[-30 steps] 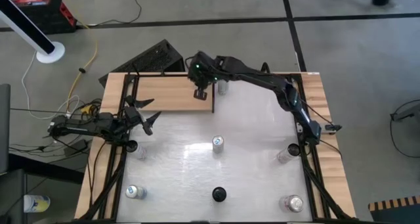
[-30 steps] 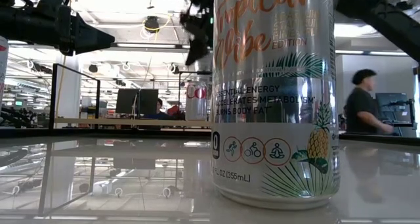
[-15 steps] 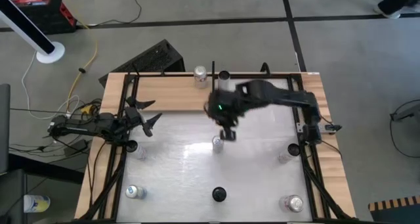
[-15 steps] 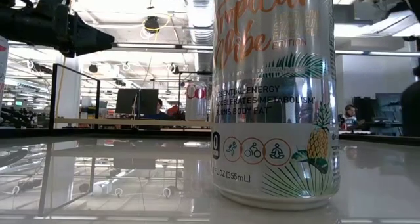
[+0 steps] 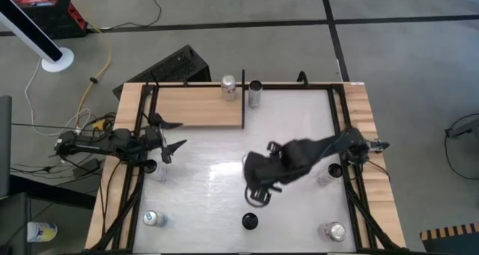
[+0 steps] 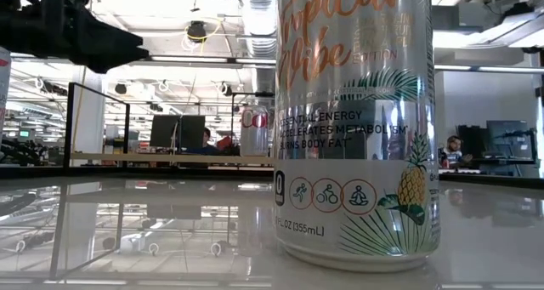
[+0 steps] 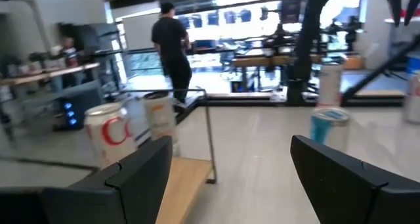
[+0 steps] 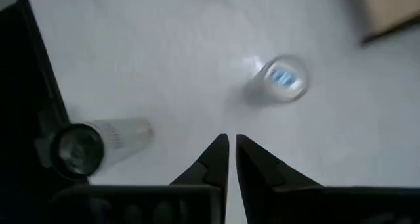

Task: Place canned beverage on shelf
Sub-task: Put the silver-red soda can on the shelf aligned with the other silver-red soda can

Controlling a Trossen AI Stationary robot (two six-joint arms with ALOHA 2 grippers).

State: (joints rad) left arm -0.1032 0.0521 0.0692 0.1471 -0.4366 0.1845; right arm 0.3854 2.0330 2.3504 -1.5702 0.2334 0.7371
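The shelf point(image 5: 196, 107), a light wooden board edged by black bars, lies at the table's far left. A red-and-white can point(image 5: 229, 87) stands upright on its far right corner and also shows in the left wrist view point(image 7: 111, 129). My right gripper point(image 5: 258, 195) hangs shut over the table's middle, nearer the front edge, pointing steeply down with nothing in it point(image 8: 231, 148). A blue-topped can point(image 8: 282, 79) stands a little beyond it. My left gripper point(image 5: 168, 134) waits open at the left edge point(image 7: 233, 175), empty.
A dark-topped can point(image 5: 255, 93) stands on the table just right of the shelf. More cans stand at the left edge point(image 5: 154, 219), near right point(image 5: 333, 231) and right point(image 5: 323, 176). A tall silver can point(image 6: 357, 128) fills the low view. People show in the room behind.
My right gripper has swung from over the shelf's far right corner toward the table's near edge, past the middle can, turning as it went. The red-and-white can it stood over now shows upright on the shelf. My left gripper has rolled a little in place.
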